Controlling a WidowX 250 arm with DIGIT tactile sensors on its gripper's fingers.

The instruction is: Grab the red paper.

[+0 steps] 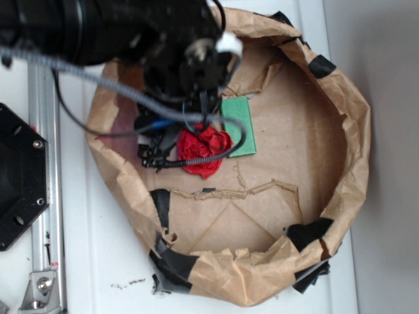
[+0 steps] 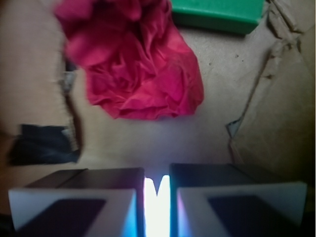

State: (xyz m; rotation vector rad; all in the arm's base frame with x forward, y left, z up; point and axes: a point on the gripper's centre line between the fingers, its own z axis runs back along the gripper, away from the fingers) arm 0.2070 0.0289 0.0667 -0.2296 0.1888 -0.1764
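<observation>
gripper (image 2: 157, 197) nearly shut, wrist only, red paper (image 2: 138, 64) free

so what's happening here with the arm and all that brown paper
A robot arm is working inside a brown paper nest, going after the red paper wad that lies beside a green block. Its gripper sits just short of the wad with the fingers nearly together, holding nothing yet.

White desk (image 1: 98, 261) under even light, silver rail (image 1: 46, 163) along left edge, black plate (image 1: 19, 176) beside it, dark crumbs (image 1: 127, 284) scattered near front.
</observation>
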